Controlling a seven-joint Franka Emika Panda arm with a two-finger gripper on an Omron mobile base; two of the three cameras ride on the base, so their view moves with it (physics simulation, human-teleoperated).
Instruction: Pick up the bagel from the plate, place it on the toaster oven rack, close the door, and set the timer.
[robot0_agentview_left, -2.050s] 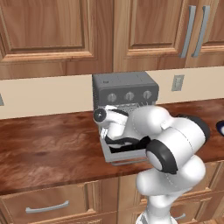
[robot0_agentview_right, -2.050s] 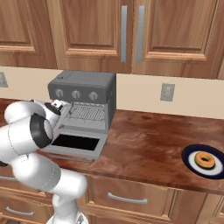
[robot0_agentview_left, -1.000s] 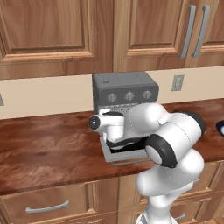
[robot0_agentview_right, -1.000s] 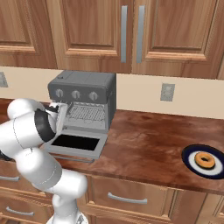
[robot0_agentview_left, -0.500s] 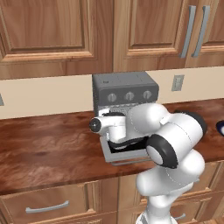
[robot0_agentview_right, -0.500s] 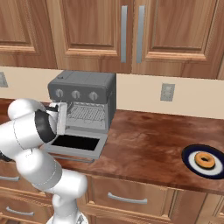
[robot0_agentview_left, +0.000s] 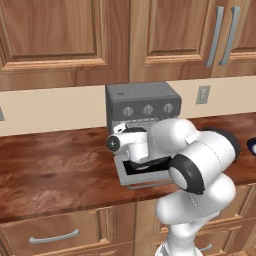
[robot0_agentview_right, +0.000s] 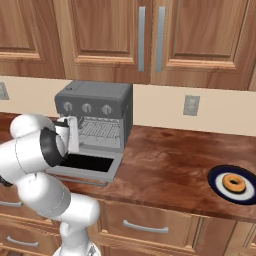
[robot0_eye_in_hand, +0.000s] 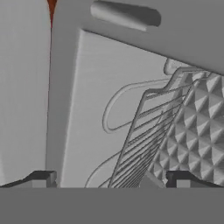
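The small tan-orange ring-shaped bagel (robot0_agentview_right: 233, 183) is lying flat in the middle of the small dark blue round plate (robot0_agentview_right: 219, 186), far to the right on the countertop, well apart from the toaster oven. The grey box-shaped toaster oven (robot0_agentview_right: 95, 100) is standing with its grey-framed drop-down door (robot0_agentview_right: 85, 164) lying open on the counter, and the silver wire rack (robot0_agentview_right: 100, 129) is showing bare inside the cavity.

The reddish-brown wood-grain countertop (robot0_agentview_right: 170, 165) is running under brown wooden wall cabinets (robot0_agentview_left: 55, 35), with a cream backsplash and a wall outlet (robot0_agentview_right: 190, 105) behind.

The white arm's two-finger gripper (robot0_eye_in_hand: 109, 179) is pointing into the oven mouth, its dark fingertips (robot0_eye_in_hand: 41, 178) standing wide apart with nothing between them. Compared with two seconds ago, the hand is sitting slightly lower at the oven opening; bagel and plate are unmoved.
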